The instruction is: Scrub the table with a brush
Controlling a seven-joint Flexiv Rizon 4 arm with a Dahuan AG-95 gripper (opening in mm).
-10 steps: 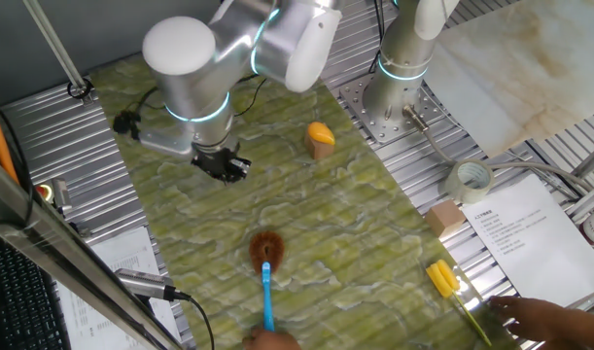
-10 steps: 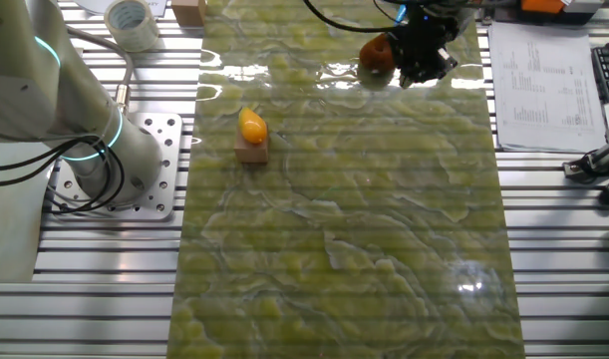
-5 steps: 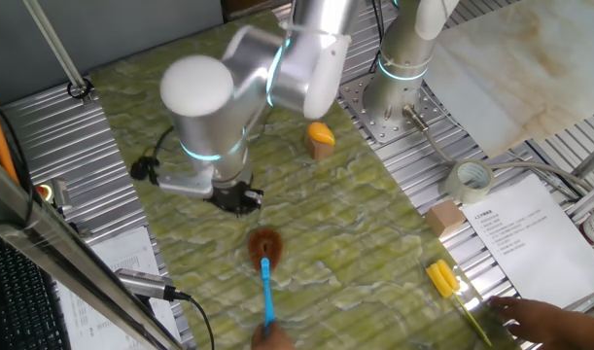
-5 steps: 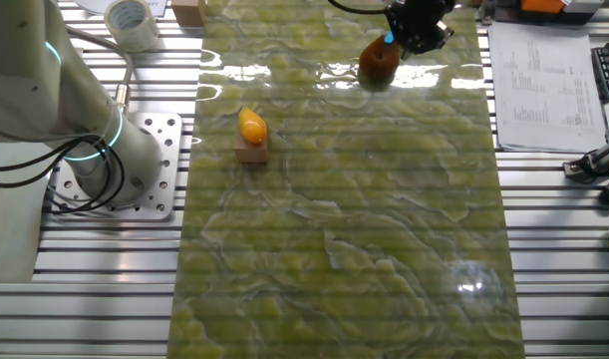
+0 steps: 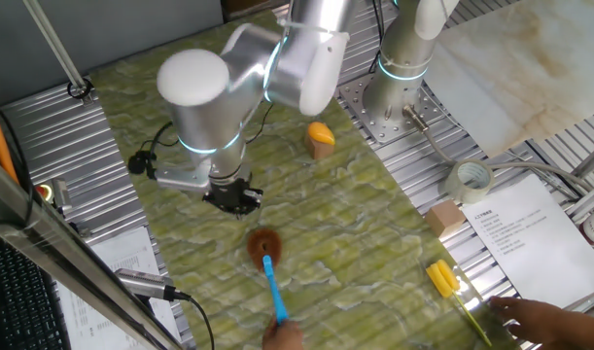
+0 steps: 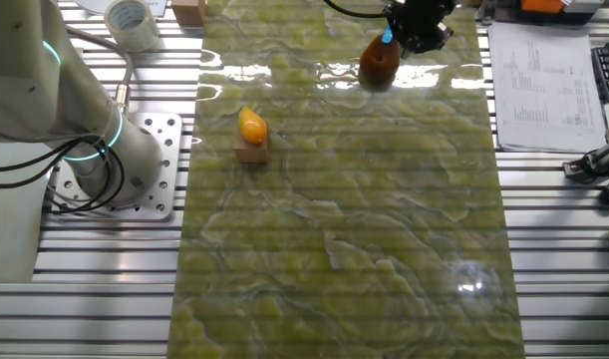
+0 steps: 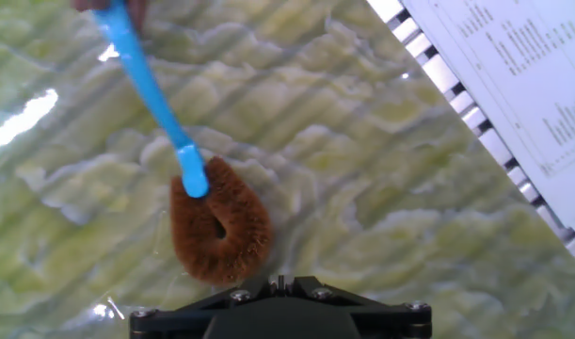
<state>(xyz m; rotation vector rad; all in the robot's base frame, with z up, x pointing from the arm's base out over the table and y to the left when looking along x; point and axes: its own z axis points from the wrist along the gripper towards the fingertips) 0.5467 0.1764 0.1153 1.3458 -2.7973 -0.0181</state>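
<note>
The table (image 5: 374,224) has a green-yellow marbled top. The brush lies on it, its reddish-brown bristles (image 5: 265,245) down and its light-blue handle (image 5: 275,290) running to the near edge, where a person's hand (image 5: 283,335) holds the end. My gripper (image 5: 234,198) hangs well above the table, a little up-left of the bristles, shut and empty. In the hand view the brush (image 7: 219,226) lies right ahead of my gripper (image 7: 281,281), apart from it. In the other fixed view my gripper (image 6: 416,25) is beside the brush (image 6: 379,62).
An orange object on a wooden block (image 5: 320,137) stands mid-table. A second arm's base (image 5: 394,97), a tape roll (image 5: 471,179), a paper sheet (image 5: 515,226) and a yellow tool (image 5: 444,277) lie to the right. Another hand (image 5: 544,316) is at the lower right.
My arm has come a little way towards the brush and lowered near its bristles. The handle has swung slightly right in the person's hand.
</note>
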